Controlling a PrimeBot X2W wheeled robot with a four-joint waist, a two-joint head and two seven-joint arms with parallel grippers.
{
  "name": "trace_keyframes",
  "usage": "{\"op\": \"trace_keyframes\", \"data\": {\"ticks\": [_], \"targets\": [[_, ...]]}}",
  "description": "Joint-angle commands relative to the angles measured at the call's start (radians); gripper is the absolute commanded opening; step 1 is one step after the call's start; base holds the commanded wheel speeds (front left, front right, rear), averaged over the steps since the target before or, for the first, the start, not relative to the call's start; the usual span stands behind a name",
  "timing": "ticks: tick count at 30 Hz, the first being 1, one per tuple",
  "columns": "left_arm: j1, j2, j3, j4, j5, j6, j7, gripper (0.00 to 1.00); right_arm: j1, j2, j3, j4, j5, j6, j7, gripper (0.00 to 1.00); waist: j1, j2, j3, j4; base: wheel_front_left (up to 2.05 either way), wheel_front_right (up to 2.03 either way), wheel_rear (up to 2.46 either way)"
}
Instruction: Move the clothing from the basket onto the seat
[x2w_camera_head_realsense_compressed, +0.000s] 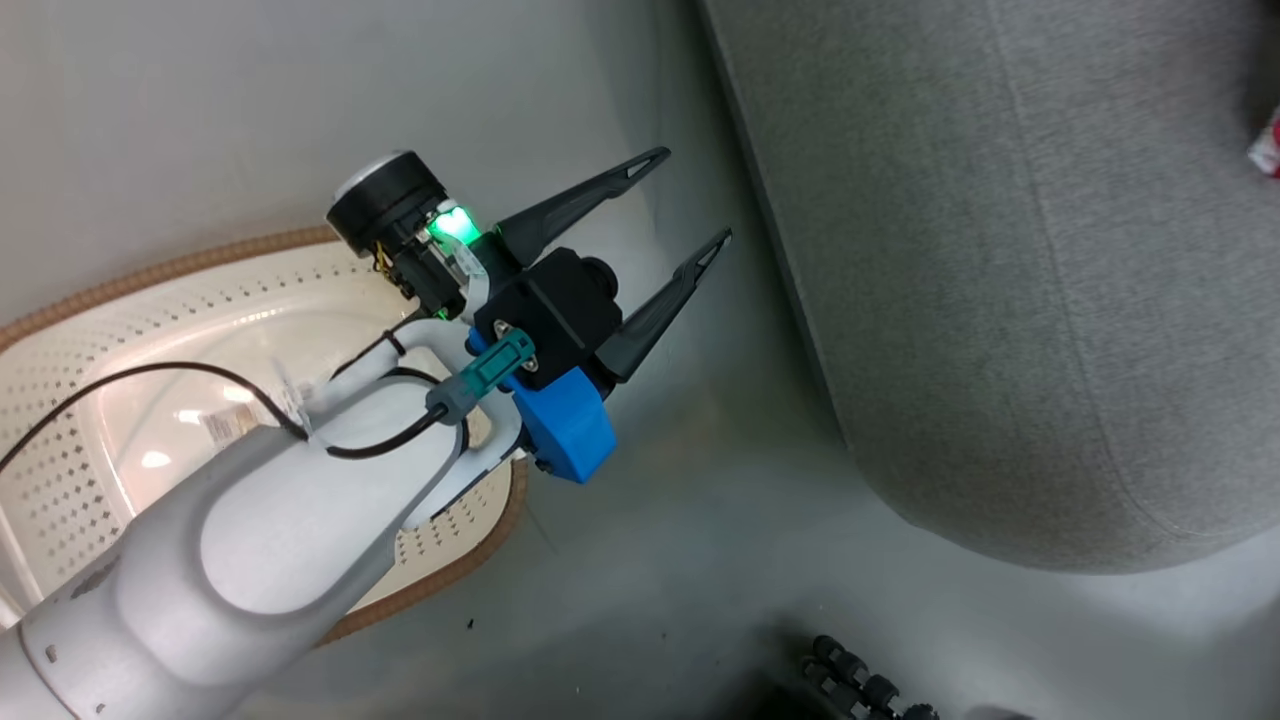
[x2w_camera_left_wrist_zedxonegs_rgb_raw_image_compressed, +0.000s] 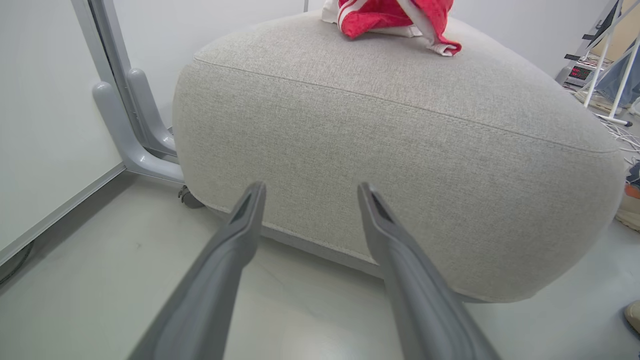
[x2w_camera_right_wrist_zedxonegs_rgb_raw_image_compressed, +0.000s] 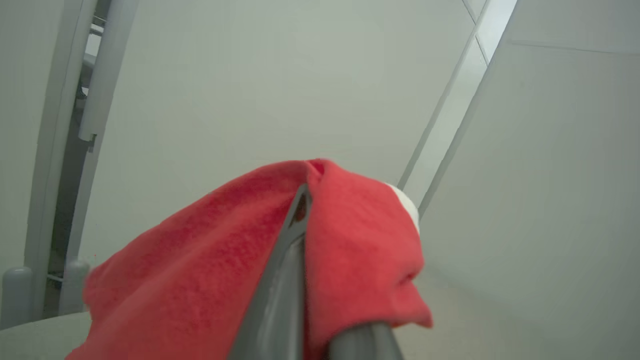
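Observation:
The cream basket (x2w_camera_head_realsense_compressed: 80, 480) with its brown rim lies at the lower left of the head view, with a label sticker (x2w_camera_head_realsense_compressed: 228, 425) showing on its bare bottom. My left gripper (x2w_camera_head_realsense_compressed: 692, 195) hangs open over the floor between basket and seat (x2w_camera_head_realsense_compressed: 1000, 300), nothing between its fingers. In the left wrist view the same gripper (x2w_camera_left_wrist_zedxonegs_rgb_raw_image_compressed: 311, 189) points at the seat's side (x2w_camera_left_wrist_zedxonegs_rgb_raw_image_compressed: 400, 150). Red clothing with white stripes (x2w_camera_left_wrist_zedxonegs_rgb_raw_image_compressed: 395, 20) lies on top of the seat, and a scrap of it (x2w_camera_head_realsense_compressed: 1268, 148) shows at the right edge. My right gripper (x2w_camera_right_wrist_zedxonegs_rgb_raw_image_compressed: 310, 210) is shut on red clothing (x2w_camera_right_wrist_zedxonegs_rgb_raw_image_compressed: 225, 250) that drapes over its fingers.
Pale grey partition panels (x2w_camera_left_wrist_zedxonegs_rgb_raw_image_compressed: 45, 125) stand behind the seat, with a grey foot bracket (x2w_camera_left_wrist_zedxonegs_rgb_raw_image_compressed: 125, 145) and a caster (x2w_camera_left_wrist_zedxonegs_rgb_raw_image_compressed: 190, 197) on the floor. A dark ridged object (x2w_camera_head_realsense_compressed: 860, 680) lies near the bottom edge. Cables and a white stand (x2w_camera_left_wrist_zedxonegs_rgb_raw_image_compressed: 612, 100) sit to the seat's right.

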Motion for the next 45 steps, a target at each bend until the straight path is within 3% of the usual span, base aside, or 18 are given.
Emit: {"op": "trace_keyframes", "data": {"ticks": [1, 13, 18, 19, 20, 21, 29, 37, 45], "targets": [[-0.016, 0.011, 0.006, -0.015, 0.007, 0.003, 0.006, 1.00, 0.004, 0.003, -0.009, 0.025, -0.014, -0.001, 0.000, 0.00, -0.0002, 0.0000, 0.040, 0.015, 0.00, 0.00, 0.00], [-0.019, 0.057, 0.008, -0.084, 0.015, 0.026, 0.037, 1.00, 0.091, 0.132, -0.063, 0.131, -0.134, -0.001, 0.000, 0.00, -0.0002, 0.0000, 0.092, 0.015, 0.00, 0.00, 0.00], [-0.024, 0.065, 0.008, -0.094, 0.010, 0.030, 0.044, 1.00, 0.075, 0.127, -0.064, 0.185, -0.152, -0.001, 0.000, 0.00, -0.0002, 0.0000, 0.094, 0.015, 0.00, 0.00, 0.00], [-0.025, 0.067, 0.008, -0.094, 0.010, 0.031, 0.044, 1.00, 0.069, 0.126, -0.066, 0.192, -0.152, -0.001, 0.000, 0.33, -0.0002, 0.0000, 0.094, 0.014, 0.00, 0.00, 0.00], [-0.026, 0.068, 0.008, -0.094, 0.008, 0.031, 0.044, 1.00, 0.068, 0.128, -0.071, 0.203, -0.152, -0.001, 0.000, 0.55, -0.0002, 0.0000, 0.093, 0.013, 0.00, 0.00, 0.00], [-0.026, 0.068, 0.008, -0.092, 0.007, 0.032, 0.043, 1.00, 0.065, 0.130, -0.072, 0.208, -0.151, -0.001, 0.000, 1.00, -0.0002, 0.0000, 0.091, 0.012, 0.00, 0.00, 0.00], [-0.002, 0.046, 0.004, -0.065, -0.005, 0.039, 0.007, 1.00, 0.121, 0.156, -0.113, 0.206, -0.163, -0.001, 0.000, 1.00, -0.0002, 0.0000, 0.028, 0.013, 0.00, 0.00, 0.00], [0.055, 0.006, 0.007, 0.001, -0.041, 0.053, -0.072, 1.00, 0.243, 0.177, -0.165, 0.166, -0.158, -0.001, 0.000, 1.00, -0.0002, 0.0000, -0.115, 0.017, 0.00, 0.00, 0.00], [0.142, -0.032, 0.053, 0.088, -0.112, 0.086, -0.164, 1.00, 0.398, 0.175, -0.045, -0.003, -0.122, -0.001, 0.000, 1.00, -0.0002, 0.0000, -0.281, 0.040, 0.00, 0.00, 0.00]]}}
